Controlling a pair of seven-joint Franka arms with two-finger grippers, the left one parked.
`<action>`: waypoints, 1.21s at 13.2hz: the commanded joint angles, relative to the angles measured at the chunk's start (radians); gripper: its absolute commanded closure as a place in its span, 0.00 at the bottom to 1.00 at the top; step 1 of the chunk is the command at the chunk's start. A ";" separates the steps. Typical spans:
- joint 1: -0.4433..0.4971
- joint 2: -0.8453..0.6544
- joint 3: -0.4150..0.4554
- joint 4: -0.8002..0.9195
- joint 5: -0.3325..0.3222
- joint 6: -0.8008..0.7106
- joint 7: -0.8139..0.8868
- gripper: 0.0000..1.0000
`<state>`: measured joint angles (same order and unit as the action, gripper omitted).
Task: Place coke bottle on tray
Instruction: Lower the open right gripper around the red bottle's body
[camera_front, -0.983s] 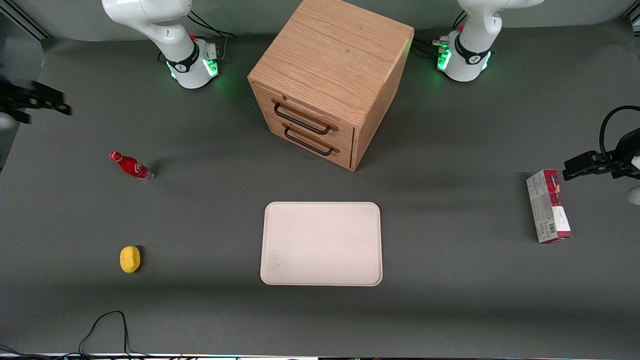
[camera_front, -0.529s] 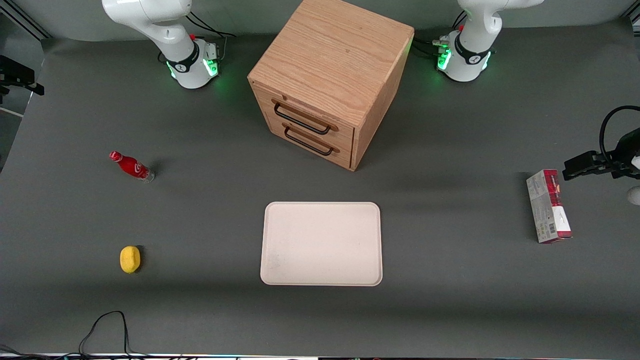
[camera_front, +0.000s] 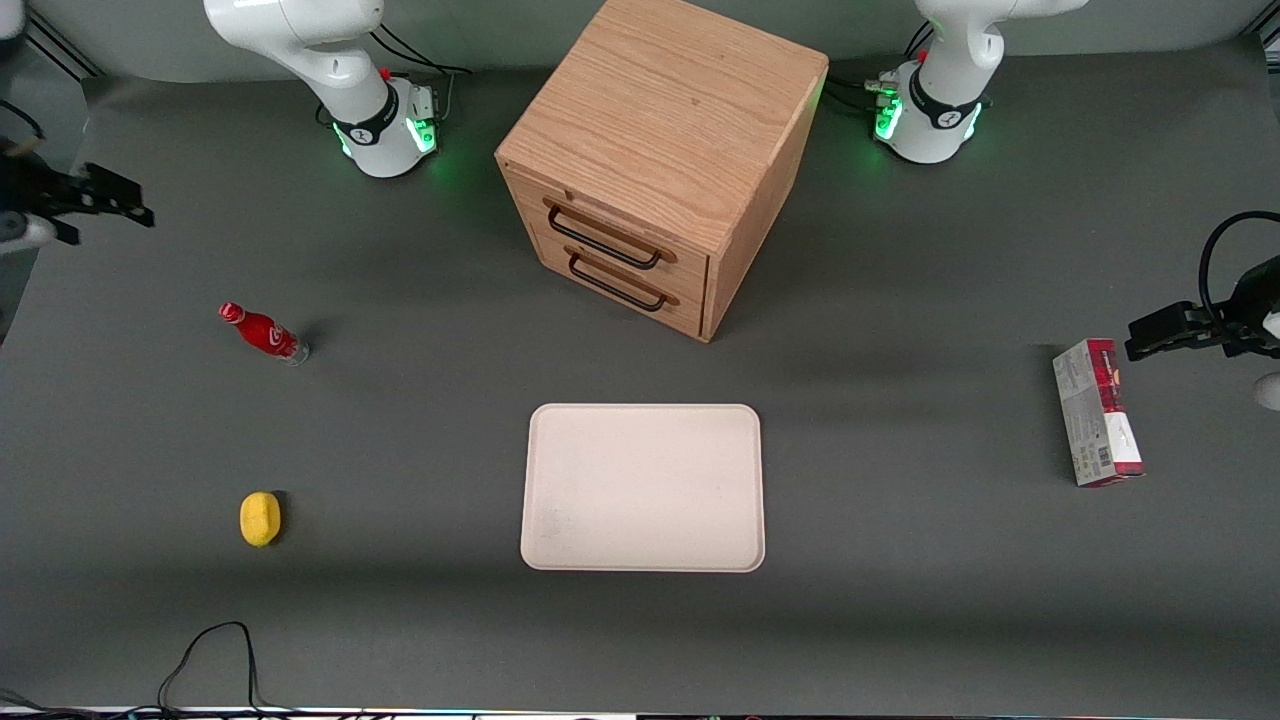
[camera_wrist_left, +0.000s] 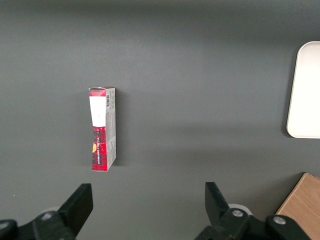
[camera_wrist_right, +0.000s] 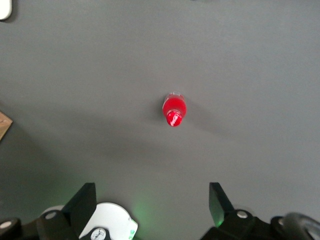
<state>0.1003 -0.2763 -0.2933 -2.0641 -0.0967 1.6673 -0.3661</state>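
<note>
My gripper (camera_wrist_right: 150, 202) hung high above the grey table (camera_front: 900, 620), out at the working arm's end, its two black fingers (camera_wrist_right: 82, 200) spread wide apart and holding nothing. In the wrist view I looked almost straight down on the coke bottle (camera_wrist_right: 174, 110), seeing mostly its red cap, with bare table all around it.

From the front view, the coke bottle (camera_front: 263, 333) stood upright on the table, untouched, well below and apart from my gripper (camera_front: 125, 205). A yellow lemon (camera_front: 260, 519) lay nearer the front camera than the bottle, well apart from it.

The cream tray (camera_front: 643, 487) lay flat near the middle of the table, with nothing on it, well apart from the bottle. A wooden drawer cabinet (camera_front: 660, 160) stood farther from the camera than the tray, its two drawers shut. A red-and-white carton (camera_front: 1096, 412) lay toward the parked arm's end.
</note>
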 joint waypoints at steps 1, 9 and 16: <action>0.007 -0.072 -0.006 -0.195 -0.040 0.179 0.009 0.00; 0.007 0.040 -0.052 -0.416 -0.055 0.591 0.006 0.00; 0.009 0.088 -0.089 -0.467 -0.055 0.692 -0.016 0.00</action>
<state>0.0997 -0.1882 -0.3626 -2.5021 -0.1237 2.3151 -0.3677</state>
